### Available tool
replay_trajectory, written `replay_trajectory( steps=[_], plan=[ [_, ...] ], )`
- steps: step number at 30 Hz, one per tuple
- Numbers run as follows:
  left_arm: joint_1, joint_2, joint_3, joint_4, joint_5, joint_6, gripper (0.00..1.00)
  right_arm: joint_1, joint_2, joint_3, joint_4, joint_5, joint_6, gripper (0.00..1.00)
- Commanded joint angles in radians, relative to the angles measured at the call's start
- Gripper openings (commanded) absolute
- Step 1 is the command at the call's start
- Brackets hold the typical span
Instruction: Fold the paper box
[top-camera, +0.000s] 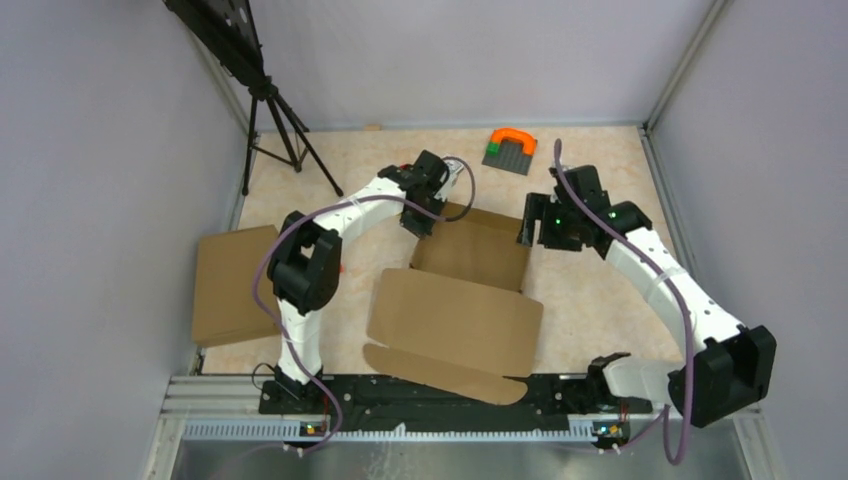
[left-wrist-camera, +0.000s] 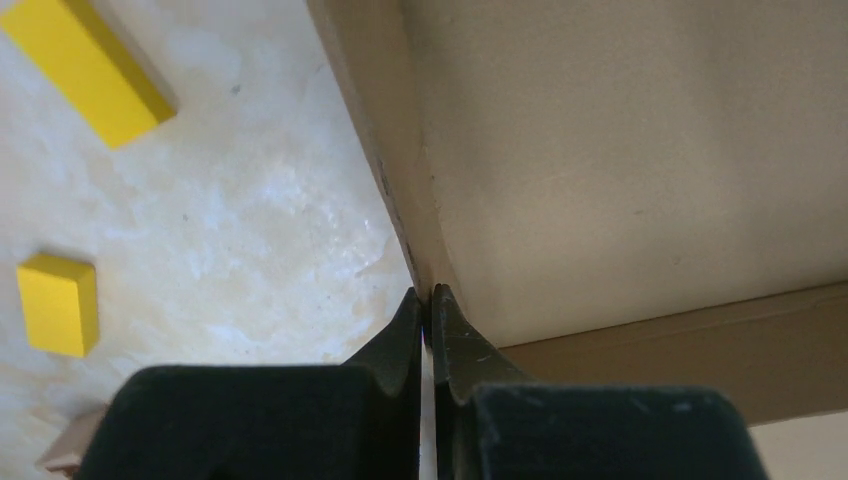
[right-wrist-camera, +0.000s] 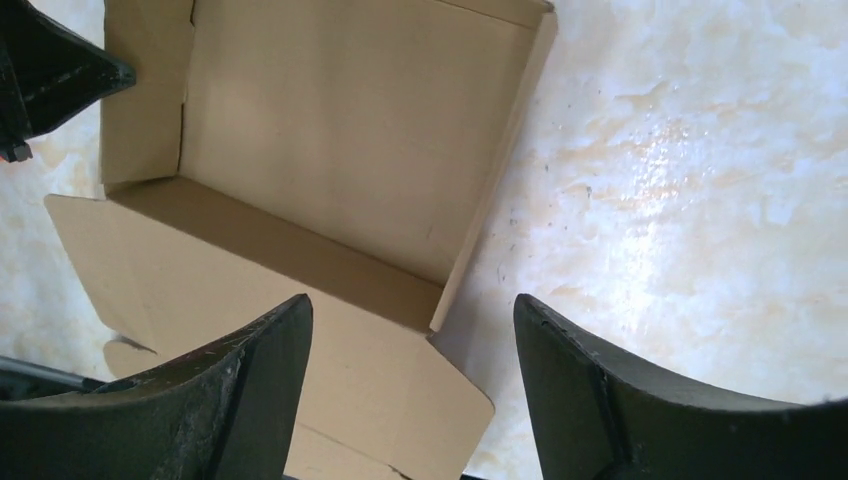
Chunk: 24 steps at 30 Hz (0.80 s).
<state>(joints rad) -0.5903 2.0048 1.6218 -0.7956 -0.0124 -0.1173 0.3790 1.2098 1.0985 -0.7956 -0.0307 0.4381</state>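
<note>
Partly formed plain brown cardboard paper box (top-camera: 468, 258), shown near the middle of the pale marbled tabletop (top-camera: 600, 295). Its tray walls are raised, and its lid panel is spread toward the arm bases. The tray's left wall, near the far corner, is pinched between the pressed-together black fingers of the left gripper (left-wrist-camera: 426, 305). The right gripper (right-wrist-camera: 410, 305) is held above the tray's right wall with its fingers spread wide, nothing being gripped. A second brown cardboard box (top-camera: 235, 285) is seen at the table's left edge, well apart. A long yellow block (left-wrist-camera: 85, 65) and a short yellow block (left-wrist-camera: 58, 303) are seen on the tabletop outside the pinched wall.
</note>
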Motion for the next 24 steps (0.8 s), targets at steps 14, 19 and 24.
replay_trajectory(
  steps=[14, 19, 24],
  plan=[
    [-0.053, 0.113, 0.245, -0.012, 0.092, 0.531, 0.00, -0.138, 0.330, 0.111, 0.261, 0.042, -0.189, 0.80],
    [-0.054, 0.173, 0.359, -0.101, 0.103, 0.699, 0.00, -0.172, 0.432, 0.170, 0.252, -0.098, -0.246, 0.78],
    [-0.058, 0.197, 0.408, -0.168, 0.198, 0.821, 0.00, -0.174, 0.367, 0.081, 0.293, -0.143, -0.194, 0.78]
  ],
)
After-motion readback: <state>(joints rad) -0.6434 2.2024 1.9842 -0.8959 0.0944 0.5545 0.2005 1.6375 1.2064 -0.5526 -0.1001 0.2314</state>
